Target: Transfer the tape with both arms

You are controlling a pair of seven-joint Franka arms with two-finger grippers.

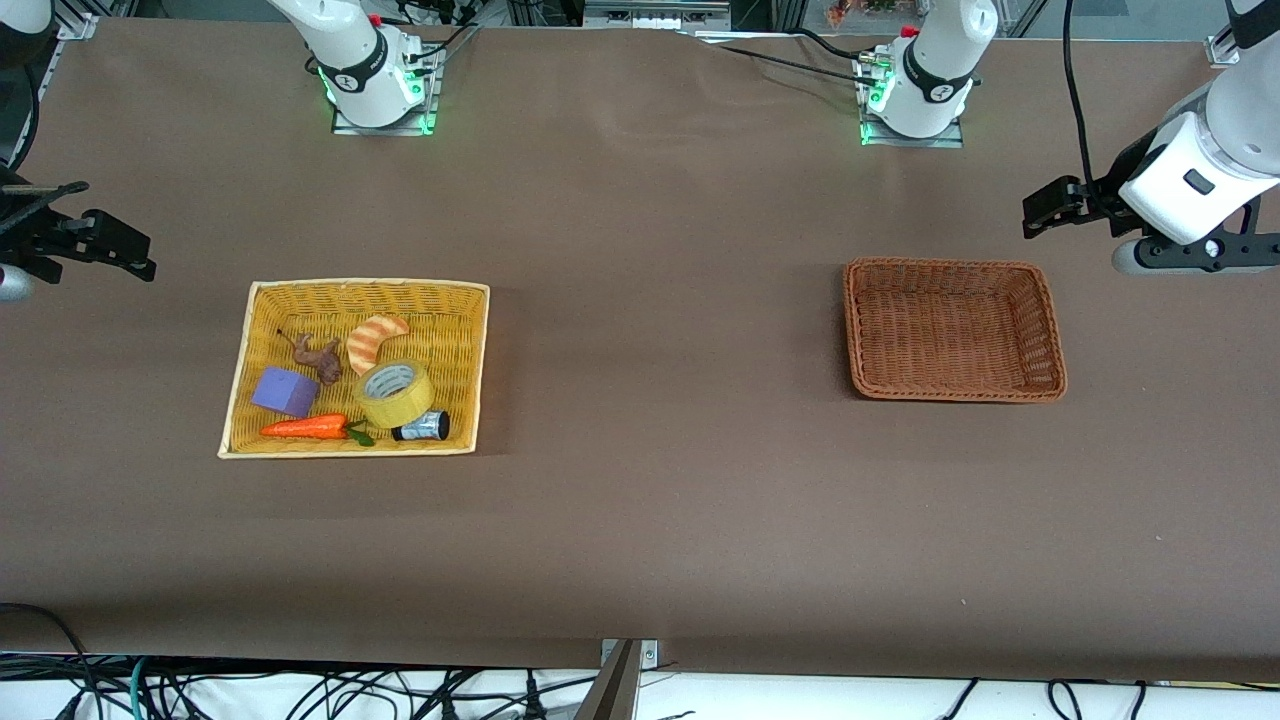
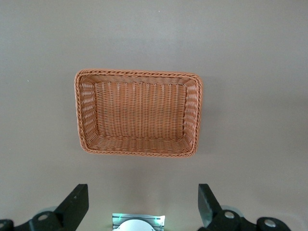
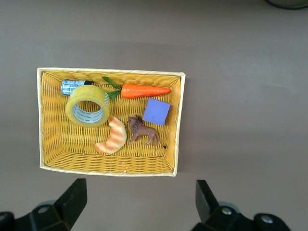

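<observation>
The tape (image 1: pixel 394 392), a yellow roll with a grey core, lies flat in the yellow basket (image 1: pixel 366 286) toward the right arm's end of the table. The right wrist view looks down on the tape (image 3: pixel 88 106) among the basket's other items. My right gripper (image 3: pixel 139 192) hangs high over the table beside that basket, open, with nothing between its fingers. Over the left arm's end, beside the brown basket (image 1: pixel 1055 340), my left gripper (image 2: pixel 143 195) hangs high. It is open and holds nothing.
Around the tape in the yellow basket lie an orange striped croissant (image 1: pixel 374 342), a brown lion figure (image 1: pixel 318 358), a purple cube (image 1: pixel 285 391), a carrot (image 1: pixel 305 427) and a small black-and-white cylinder (image 1: pixel 421 428). The brown basket (image 2: pixel 139 74) holds nothing.
</observation>
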